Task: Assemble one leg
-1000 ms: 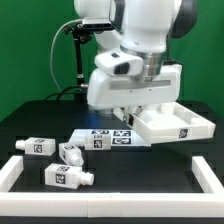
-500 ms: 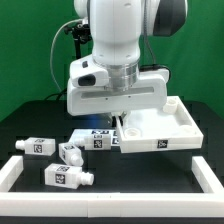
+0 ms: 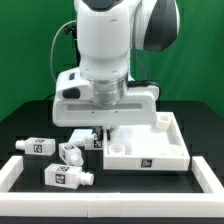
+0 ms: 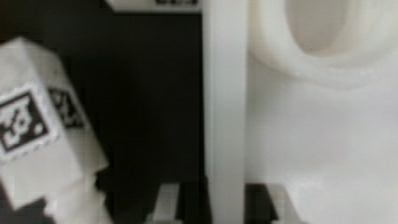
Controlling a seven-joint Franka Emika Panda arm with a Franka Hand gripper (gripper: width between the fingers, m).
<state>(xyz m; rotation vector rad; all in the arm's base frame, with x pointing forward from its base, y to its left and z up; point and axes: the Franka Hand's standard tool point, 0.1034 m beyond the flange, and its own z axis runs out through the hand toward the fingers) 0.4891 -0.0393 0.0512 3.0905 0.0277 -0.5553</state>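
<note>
My gripper [image 3: 108,127] is shut on the near-left wall of the white square tabletop [image 3: 150,152], which rests low over the black table with its rimmed side up. In the wrist view the wall [image 4: 224,90] runs between my fingertips [image 4: 173,205], with a round corner socket [image 4: 329,40] beside it. Four white legs with marker tags lie at the exterior view's left: one far left [image 3: 38,145], one in the middle, one [image 3: 72,153] close to the tabletop's edge, and one nearer the front [image 3: 66,177]. One leg also shows in the wrist view [image 4: 39,125].
The marker board [image 3: 94,139] lies partly hidden behind my hand and the tabletop. A white rail [image 3: 110,206] borders the front of the work area, with side rails at the left [image 3: 10,170] and right [image 3: 210,172].
My gripper has carried the tabletop toward the exterior view's left and nearer the front. It now covers most of the marker board and sits close to the legs.
</note>
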